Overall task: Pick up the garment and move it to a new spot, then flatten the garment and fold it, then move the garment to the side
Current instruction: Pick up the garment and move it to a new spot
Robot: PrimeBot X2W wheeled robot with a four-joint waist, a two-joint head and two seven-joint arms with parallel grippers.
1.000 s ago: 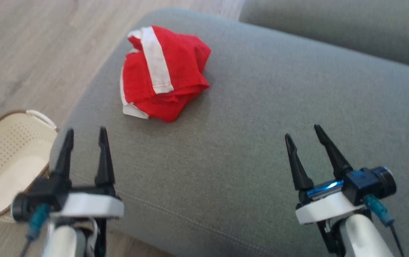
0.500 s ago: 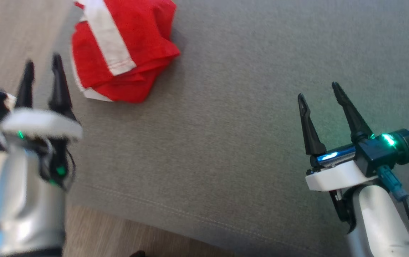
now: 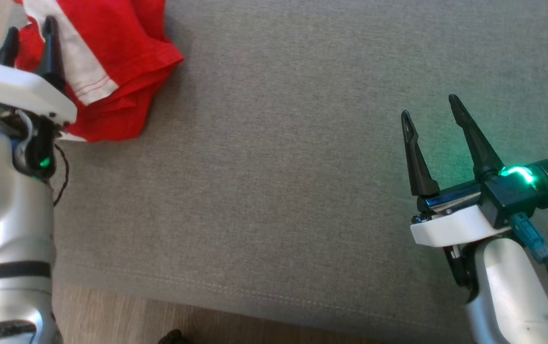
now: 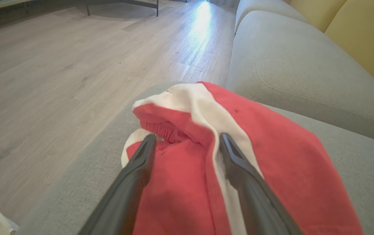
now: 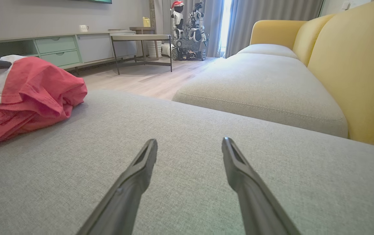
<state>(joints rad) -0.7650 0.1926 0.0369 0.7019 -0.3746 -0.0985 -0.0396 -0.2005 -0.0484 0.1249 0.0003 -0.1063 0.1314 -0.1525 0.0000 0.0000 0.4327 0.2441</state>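
Garment (image 3: 130, 43) bunched on sofa (image 3: 278, 167), left pincer (image 3: 31, 25) apart, perhaps touching it; right pincer (image 3: 429, 105) apart

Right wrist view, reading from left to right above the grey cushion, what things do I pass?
Crumpled red and white fabric garment → pale-topped table on thin dark metal legs → white and black robot wearing a red cap → yellow upholstered sofa back.
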